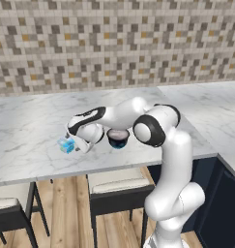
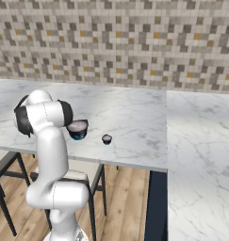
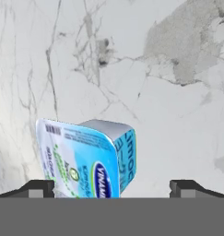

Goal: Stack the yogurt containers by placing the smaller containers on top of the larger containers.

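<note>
The gripper (image 3: 111, 188) is seen with jaws fully spread and empty, the light-blue boxy yogurt container (image 3: 88, 159) lying tilted between them on the marble counter (image 3: 168, 92). An off-centre closure could tip or skid its glossy foil-lidded body. Farther off stand the wide dark round tub (image 2: 78, 129) and the tiny dark cup (image 2: 106, 139).

The small boxy yogurt container (image 3: 85, 156) is showing light blue with white and navy markings. The grey-veined white marble counter (image 1: 32, 126) is lying beneath a beige-and-brown mosaic tile wall (image 1: 114, 43).
</note>
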